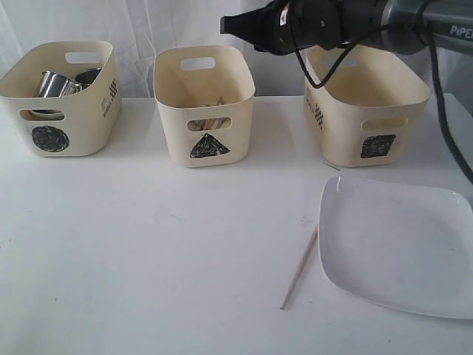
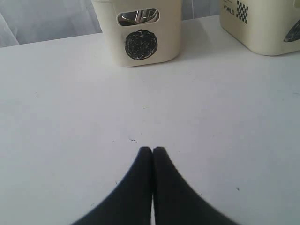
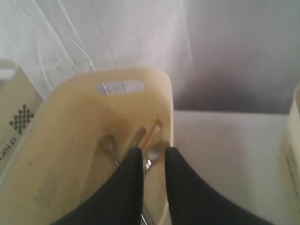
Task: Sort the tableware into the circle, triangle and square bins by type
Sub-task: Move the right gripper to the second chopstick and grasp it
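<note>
1. Exterior view: the triangle bin [image 1: 203, 111], with a black scribbled triangle on its front, stands mid-row on the white counter [image 1: 148, 244]. The circle bin [image 1: 59, 96] is to its left and the square bin [image 1: 366, 111] to its right, each apart from it.
2. Steel mugs [image 1: 55, 85] sit inside the circle bin.
3. A wooden chopstick [image 1: 299, 268] lies on the counter, nearer the camera than the triangle bin and to its right. The stick's far end is just beside the white square plate [image 1: 399, 244].
4. The right claw [image 1: 229, 26] hangs above the triangle bin's back rim. Its arm [image 1: 414, 18] shows "PiPE", with the rest cut off.
5. Right wrist view: its fingers [image 3: 133, 164] are slightly parted and grip nothing. Blurred cutlery [image 3: 108, 145] lies below them in the triangle bin.
6. Left wrist view: the left claw [image 2: 152, 150] is clenched tip to tip and empty, over bare counter to the left of the triangle bin. That bin's side reads "WORLD" beside a checker patch.
</note>
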Available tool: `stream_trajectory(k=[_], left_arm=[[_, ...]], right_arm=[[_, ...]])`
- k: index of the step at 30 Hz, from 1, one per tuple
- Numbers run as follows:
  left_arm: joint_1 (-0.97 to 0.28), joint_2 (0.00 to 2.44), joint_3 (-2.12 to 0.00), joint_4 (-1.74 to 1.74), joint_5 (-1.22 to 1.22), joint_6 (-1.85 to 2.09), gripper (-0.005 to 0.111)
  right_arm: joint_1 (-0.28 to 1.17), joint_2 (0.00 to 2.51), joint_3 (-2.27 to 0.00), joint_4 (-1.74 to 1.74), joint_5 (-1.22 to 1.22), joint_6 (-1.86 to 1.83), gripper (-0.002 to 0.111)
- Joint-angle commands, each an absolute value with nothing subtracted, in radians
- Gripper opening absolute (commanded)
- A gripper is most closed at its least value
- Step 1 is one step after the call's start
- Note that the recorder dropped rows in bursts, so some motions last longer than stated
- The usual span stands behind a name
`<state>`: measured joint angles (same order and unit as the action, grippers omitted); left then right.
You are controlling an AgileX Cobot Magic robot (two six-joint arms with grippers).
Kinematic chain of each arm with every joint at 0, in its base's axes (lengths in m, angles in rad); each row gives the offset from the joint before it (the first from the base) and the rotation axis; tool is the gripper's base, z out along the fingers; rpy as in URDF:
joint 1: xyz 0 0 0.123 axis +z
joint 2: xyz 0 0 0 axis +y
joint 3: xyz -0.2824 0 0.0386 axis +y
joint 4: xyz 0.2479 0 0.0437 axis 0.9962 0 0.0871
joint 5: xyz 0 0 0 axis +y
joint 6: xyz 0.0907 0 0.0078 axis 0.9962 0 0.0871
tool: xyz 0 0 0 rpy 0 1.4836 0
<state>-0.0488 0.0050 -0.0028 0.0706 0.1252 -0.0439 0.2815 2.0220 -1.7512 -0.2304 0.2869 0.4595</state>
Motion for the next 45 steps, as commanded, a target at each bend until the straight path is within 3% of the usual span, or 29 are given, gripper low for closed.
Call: stream_trajectory(k=[1, 6, 14, 21, 28, 41, 45], left_arm=[[-0.048, 0.000, 0.000, 0.065, 0.128, -0.047, 0.000], [-0.048, 0.000, 0.000, 0.065, 0.128, -0.047, 0.000], [-0.048, 0.000, 0.000, 0.065, 0.128, -0.047, 0.000], [-0.048, 0.000, 0.000, 0.065, 0.128, -0.047, 0.000], [-0.048, 0.000, 0.000, 0.065, 0.128, -0.047, 0.000], [-0.048, 0.000, 0.000, 0.065, 0.128, -0.047, 0.000], [-0.048, 0.000, 0.000, 0.065, 0.128, -0.047, 0.000]], right_arm=[[0.278, 1.972, -1.681, -0.241, 0.490, 0.422, 0.018], [0.288, 1.900, -1.506, -0.225, 0.606, 0.422, 0.018], [0.356, 1.729, -1.244, -0.153, 0.594, 0.360, 0.018], [0.437, 1.741, -1.176, -0.124, 0.535, 0.419, 0.018], [0.519, 1.789, -1.173, -0.043, 0.641, 0.448, 0.041], [0.611, 1.781, -1.043, -0.351, 0.736, 1.199, 0.045], [0.624, 1.781, -1.043, -0.377, 0.751, 1.262, 0.045]])
